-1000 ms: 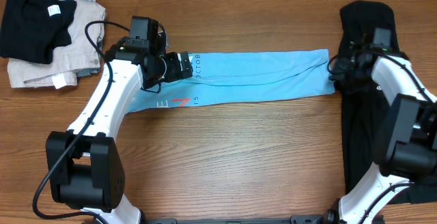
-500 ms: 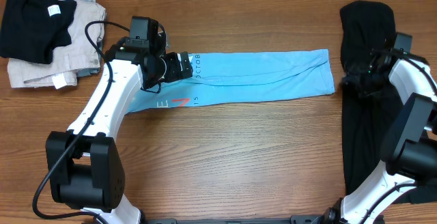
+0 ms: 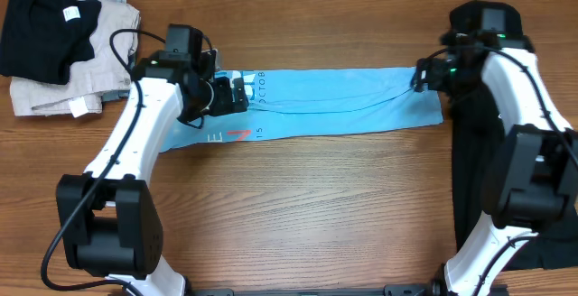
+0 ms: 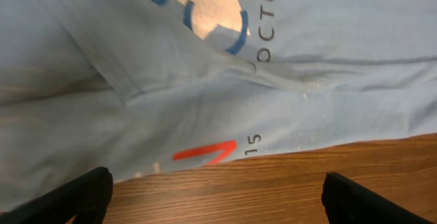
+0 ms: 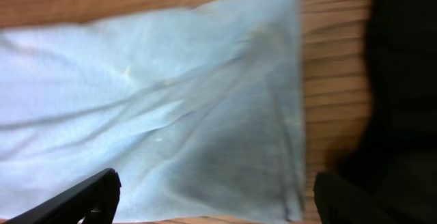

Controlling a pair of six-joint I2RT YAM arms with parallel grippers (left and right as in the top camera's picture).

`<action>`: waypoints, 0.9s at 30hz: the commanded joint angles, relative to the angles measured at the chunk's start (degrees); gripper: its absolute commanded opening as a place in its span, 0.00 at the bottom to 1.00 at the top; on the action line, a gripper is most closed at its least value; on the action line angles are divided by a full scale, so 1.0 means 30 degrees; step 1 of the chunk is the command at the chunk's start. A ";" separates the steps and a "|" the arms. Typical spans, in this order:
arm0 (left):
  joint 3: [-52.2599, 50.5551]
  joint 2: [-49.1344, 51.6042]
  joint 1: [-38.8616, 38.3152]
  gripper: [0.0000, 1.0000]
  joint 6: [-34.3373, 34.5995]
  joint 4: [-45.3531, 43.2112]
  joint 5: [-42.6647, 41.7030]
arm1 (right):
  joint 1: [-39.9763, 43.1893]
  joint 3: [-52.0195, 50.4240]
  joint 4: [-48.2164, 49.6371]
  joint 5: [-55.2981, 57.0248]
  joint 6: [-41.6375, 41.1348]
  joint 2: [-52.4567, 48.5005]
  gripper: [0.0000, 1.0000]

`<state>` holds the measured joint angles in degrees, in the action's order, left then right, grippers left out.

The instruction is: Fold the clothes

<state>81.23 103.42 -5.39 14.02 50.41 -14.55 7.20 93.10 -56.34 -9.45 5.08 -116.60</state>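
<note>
The light blue T-shirt [image 3: 343, 102] lies folded into a long strip across the table, with white and coral-red lettering at its left end. It also shows in the left wrist view [image 4: 205, 80] and the right wrist view [image 5: 171, 108]. My left gripper [image 3: 237, 91] hovers open and empty over the strip's left end [image 4: 212, 197]. My right gripper [image 3: 426, 76] hovers open and empty over the strip's right end [image 5: 212, 197]. The long black garment [image 3: 479, 152] lies along the right side, partly under my right arm, and shows in the right wrist view [image 5: 403, 94].
A pile of folded clothes, black [image 3: 45, 25] on beige [image 3: 99, 79], sits at the back left corner. Bare wooden table [image 3: 316, 206] lies in front of the shirt.
My right gripper swung right over the black garment, then came back left to the shirt's right end. My left gripper shifted slightly left. The shirt has not moved.
</note>
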 commanded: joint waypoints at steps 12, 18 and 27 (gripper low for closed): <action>0.4328 -0.0124 0.2040 1.00 -0.1260 0.1749 -0.0532 | -0.0444 -0.1341 0.1035 0.3701 -0.0204 -0.1596 0.87; 0.4393 -0.0124 0.2331 1.00 -0.1253 0.1960 -0.0525 | -0.0452 -0.2237 0.1676 0.3388 -0.1188 -0.1647 0.80; 0.5770 -0.0124 0.3053 1.00 -0.1253 0.2557 -0.0539 | -0.0444 -0.2943 0.1749 0.0969 -0.2586 -0.1647 0.50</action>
<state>95.26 103.42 2.74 11.55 57.49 -15.05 5.72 85.69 -51.29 -3.31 0.32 -121.03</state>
